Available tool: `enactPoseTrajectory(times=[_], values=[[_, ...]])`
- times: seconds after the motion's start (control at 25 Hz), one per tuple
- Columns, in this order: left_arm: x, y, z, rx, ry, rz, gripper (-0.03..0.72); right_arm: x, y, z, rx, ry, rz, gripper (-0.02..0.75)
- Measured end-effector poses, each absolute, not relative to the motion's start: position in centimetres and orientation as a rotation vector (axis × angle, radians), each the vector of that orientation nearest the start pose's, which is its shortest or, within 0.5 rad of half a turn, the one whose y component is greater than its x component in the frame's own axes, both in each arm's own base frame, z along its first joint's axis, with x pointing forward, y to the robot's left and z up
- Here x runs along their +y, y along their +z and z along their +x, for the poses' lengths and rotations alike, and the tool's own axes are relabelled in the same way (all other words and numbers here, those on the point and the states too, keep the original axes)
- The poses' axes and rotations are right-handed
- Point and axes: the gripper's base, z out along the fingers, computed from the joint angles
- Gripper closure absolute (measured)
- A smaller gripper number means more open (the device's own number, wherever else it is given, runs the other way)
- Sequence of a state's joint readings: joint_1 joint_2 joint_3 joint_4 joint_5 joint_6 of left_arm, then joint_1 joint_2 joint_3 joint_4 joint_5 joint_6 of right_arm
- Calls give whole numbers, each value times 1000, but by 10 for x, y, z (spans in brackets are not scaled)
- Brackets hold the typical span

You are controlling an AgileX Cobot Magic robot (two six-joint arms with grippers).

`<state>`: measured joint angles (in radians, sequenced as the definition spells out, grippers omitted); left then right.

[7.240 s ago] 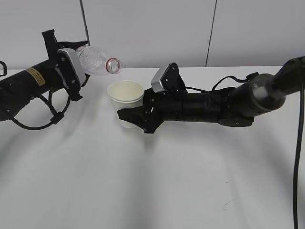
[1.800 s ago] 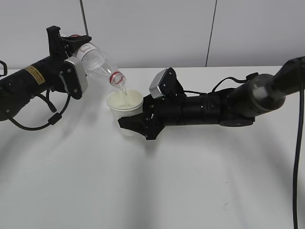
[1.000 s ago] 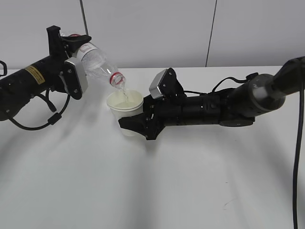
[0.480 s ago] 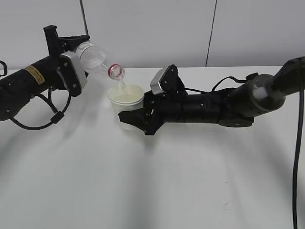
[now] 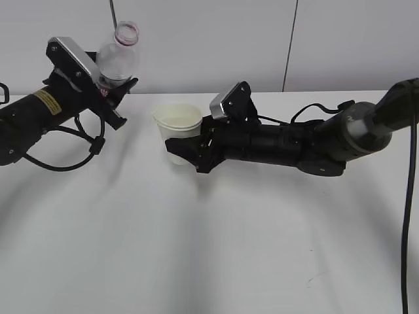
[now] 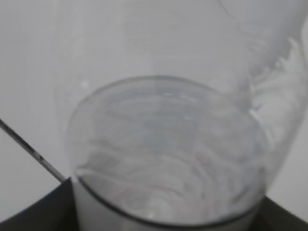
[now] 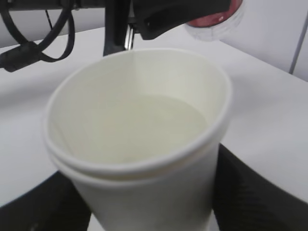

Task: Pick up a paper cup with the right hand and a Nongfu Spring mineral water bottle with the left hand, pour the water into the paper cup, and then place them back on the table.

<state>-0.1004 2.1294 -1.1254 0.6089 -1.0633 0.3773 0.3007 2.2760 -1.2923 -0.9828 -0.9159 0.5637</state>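
Note:
My left gripper (image 5: 103,80) is shut on the clear water bottle (image 5: 116,60), which stands nearly upright with its red neck ring at the top, up at the far left. The left wrist view is filled by the blurred bottle wall (image 6: 163,159). My right gripper (image 5: 186,152) is shut on the cream-white paper cup (image 5: 177,131) and holds it upright near the table's middle. In the right wrist view the cup (image 7: 144,159) has water (image 7: 139,125) in it and sits between my black fingers (image 7: 260,192). The bottle's red base (image 7: 214,17) shows behind it.
The white table (image 5: 216,248) spreads in front of both arms. A small dark scratch (image 5: 313,279) marks it at the front right. A grey wall with dark seams stands behind. Black cables (image 5: 65,157) loop under the left arm.
The left gripper has swung the bottle from tipped over the cup back to nearly upright and away to the left. The stream has stopped. The cup has shifted slightly.

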Motion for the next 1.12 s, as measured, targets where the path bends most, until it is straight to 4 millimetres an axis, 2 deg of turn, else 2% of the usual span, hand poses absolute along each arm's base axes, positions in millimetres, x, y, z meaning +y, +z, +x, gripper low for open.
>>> enactPoseTrajectory(times=[0.2, 0.4, 0.92, 1.12], values=[[-86, 155, 426, 1376, -114, 781, 270, 183, 111, 422, 1621, 667, -842, 241], [-84, 151, 427, 1468, -169, 719, 270, 169, 110, 429, 1643, 610, -808, 241], [-83, 148, 428, 1544, -258, 625, 270, 87, 109, 453, 1702, 478, -636, 244], [-83, 148, 427, 1559, -291, 600, 270, 71, 97, 456, 1735, 460, -598, 244]])
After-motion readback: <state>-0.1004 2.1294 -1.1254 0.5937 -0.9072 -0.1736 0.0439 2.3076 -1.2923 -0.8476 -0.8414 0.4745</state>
